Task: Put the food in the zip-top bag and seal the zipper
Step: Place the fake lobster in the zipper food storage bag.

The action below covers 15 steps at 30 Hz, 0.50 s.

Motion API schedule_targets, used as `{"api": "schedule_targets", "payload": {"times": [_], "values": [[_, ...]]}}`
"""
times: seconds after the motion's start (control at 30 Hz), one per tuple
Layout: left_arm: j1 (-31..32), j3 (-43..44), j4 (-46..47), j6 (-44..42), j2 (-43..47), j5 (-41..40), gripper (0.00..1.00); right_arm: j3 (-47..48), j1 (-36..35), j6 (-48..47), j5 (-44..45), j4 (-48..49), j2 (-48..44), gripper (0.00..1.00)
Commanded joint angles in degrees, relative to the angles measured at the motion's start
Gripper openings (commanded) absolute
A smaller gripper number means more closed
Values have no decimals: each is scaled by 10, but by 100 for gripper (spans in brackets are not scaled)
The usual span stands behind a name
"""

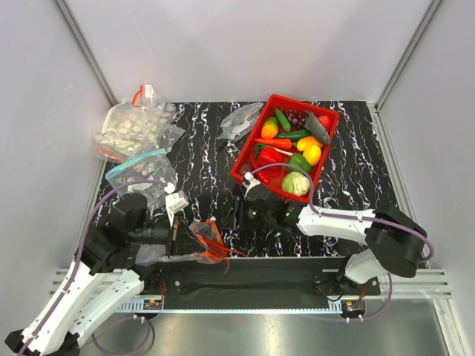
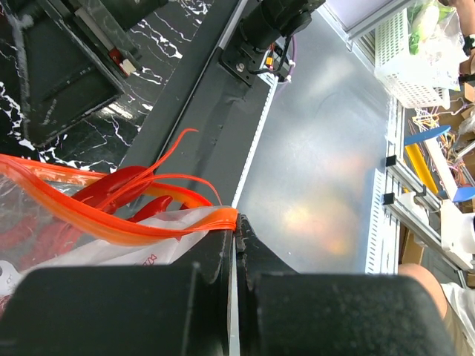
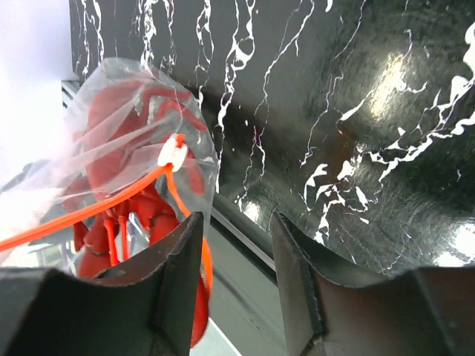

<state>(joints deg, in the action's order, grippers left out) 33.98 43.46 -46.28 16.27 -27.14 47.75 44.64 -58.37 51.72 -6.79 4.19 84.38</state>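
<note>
Your left gripper (image 2: 237, 222) has its fingers pressed together on the end of the zipper (image 2: 111, 222), pinching the red-orange strip right at their tips. The zip-top bag (image 2: 111, 256) trails off to the left of those fingers, and red toy food (image 2: 119, 189) shows through its film. A white patch on the bag near the fingers carries faint red print, too small to read.

Your right gripper (image 3: 236, 222) stands spread, with nothing between its fingers. The bag lies just off its left finger. An orange loop of the strip runs close along that finger, and you cannot tell whether it touches.

The right wrist view shows the white slider (image 3: 174, 152) sitting on the zipper over the red pieces. Only the top view shows both grippers facing each other across the bag at the near edge of the table (image 1: 200, 148).

Just beyond the right gripper's wrist sits the red tray (image 1: 306, 104), holding the rest of the food (image 1: 273, 156). Beyond the left gripper lie the bag with the teal-blue strip (image 1: 137, 169) and, farther out, the bag of pale round pieces (image 1: 133, 130).
</note>
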Motion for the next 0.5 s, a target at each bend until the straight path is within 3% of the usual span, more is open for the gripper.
{"api": "schedule_targets", "payload": {"times": [0.0, 0.47], "values": [[2, 1, 7, -8, 20, 2, 0, -7, -7, -2, -24, 64, -10, 49], [2, -2, -17, -11, 42, -3, 0, -25, -30, -6, -37, 147, 2, 54]]}}
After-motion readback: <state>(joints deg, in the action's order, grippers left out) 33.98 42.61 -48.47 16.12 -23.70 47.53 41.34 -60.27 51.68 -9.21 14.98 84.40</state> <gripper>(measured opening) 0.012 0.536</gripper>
